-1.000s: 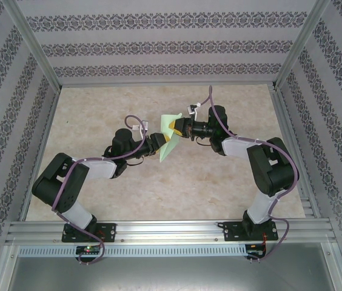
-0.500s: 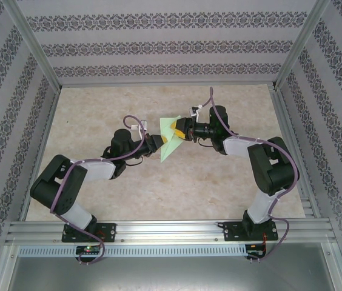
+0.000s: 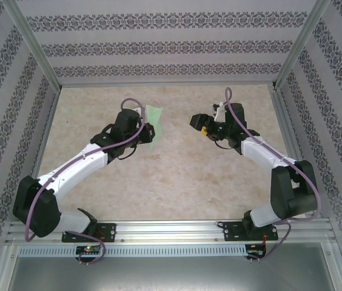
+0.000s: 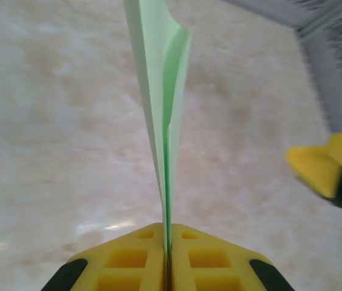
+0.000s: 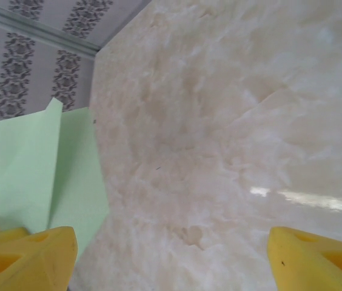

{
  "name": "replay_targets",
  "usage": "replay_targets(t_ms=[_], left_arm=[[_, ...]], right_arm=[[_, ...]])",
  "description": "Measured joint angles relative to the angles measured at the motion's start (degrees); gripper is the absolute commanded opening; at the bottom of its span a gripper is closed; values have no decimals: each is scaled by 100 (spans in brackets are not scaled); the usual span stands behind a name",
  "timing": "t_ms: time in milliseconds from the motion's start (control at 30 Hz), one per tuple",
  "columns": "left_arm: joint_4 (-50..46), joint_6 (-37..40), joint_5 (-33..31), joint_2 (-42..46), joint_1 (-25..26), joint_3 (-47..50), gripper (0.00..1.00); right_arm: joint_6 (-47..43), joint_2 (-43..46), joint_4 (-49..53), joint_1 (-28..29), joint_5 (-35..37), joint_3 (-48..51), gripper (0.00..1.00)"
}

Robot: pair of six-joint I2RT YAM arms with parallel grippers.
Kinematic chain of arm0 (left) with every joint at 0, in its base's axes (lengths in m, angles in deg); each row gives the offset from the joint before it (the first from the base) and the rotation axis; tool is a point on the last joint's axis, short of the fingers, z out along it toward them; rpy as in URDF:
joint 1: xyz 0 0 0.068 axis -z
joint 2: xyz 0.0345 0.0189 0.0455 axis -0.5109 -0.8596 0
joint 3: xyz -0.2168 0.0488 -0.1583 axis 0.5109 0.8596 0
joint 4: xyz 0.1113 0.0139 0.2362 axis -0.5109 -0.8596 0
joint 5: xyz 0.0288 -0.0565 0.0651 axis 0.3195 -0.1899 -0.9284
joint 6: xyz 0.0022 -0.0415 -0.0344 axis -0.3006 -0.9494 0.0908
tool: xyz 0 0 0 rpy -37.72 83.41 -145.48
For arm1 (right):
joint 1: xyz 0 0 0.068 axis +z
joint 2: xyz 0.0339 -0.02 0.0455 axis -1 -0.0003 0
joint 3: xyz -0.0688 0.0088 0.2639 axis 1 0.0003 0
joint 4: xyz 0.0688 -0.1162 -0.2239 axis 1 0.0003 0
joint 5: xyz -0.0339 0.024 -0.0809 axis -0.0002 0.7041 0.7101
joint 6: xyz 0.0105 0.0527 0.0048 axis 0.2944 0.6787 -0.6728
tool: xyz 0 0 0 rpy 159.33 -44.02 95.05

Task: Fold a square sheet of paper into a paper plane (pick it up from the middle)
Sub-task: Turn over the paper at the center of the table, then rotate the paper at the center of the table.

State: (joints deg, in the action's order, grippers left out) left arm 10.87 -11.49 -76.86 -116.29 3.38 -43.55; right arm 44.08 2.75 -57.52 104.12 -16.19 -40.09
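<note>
Just left of the middle of the table [image 3: 177, 176], the left gripper [image 3: 148, 131] is clamped on the green paper [image 3: 154, 121] and holds it above the marbled surface. From the left wrist, its 2 yellow fingers [image 4: 128, 260] press together with the paper's edge caught in the seam between them. The paper stands on edge and runs straight away from the fingers. It is folded into 2 layers that lie tight together at the grip and spread a little apart farther out.

Off to the right, well apart from the paper, the right gripper [image 3: 196, 123] hangs over the table with its jaws wide apart and nothing between them. It points toward the left gripper. From the right wrist, its 2 yellow fingertips sit at opposite lower corners with bare table between them. The folded paper shows at the left there, beyond the left-hand fingertip, with a patterned wall [image 5: 37, 36] behind it.
</note>
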Motion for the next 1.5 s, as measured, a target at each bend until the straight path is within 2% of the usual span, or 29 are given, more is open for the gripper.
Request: replay_targets(t_ms=[133,200,300,367,467,600,767,867,1000,1133,1367,1500], left_arm=[[-1628,256,-1637,-787,525,-1008,10],[-2229,271,-2243,-1285,734,-1338,10],[-2857,267,-2811,-2028,960,-1668,10],[-3049,264,-2933,-2411,1038,-1779,12],[-3053,243,-2765,-2828,1093,-1847,19],[-2741,138,-2109,-3115,1093,-1851,35],[-2225,-20,-1333,-3115,1051,-1825,48],[-1749,-144,-857,-2848,907,-1486,56],[-1268,-304,-378,-2181,487,-811,68],[-861,-461,-131,-1287,-107,-44,77],[-656,-638,-140,-24,-999,1121,92],[-649,-693,-140,341,-1231,1558,97]], right_arm=[[-151,0,275,0,380,52,83],[-177,-4,369,0,501,76,83],[-223,-11,468,0,658,94,83],[-254,-11,505,0,756,116,83],[-251,-11,505,0,855,208,83],[-216,-107,452,-2,885,369,82],[-85,-197,402,13,885,525,79],[-66,-229,400,138,946,525,76],[2,-372,562,745,1167,372,68],[46,-715,833,1624,1493,-74,57],[63,-1493,1292,2704,1860,-1099,41],[24,-2083,1569,3032,1860,-1742,40]])
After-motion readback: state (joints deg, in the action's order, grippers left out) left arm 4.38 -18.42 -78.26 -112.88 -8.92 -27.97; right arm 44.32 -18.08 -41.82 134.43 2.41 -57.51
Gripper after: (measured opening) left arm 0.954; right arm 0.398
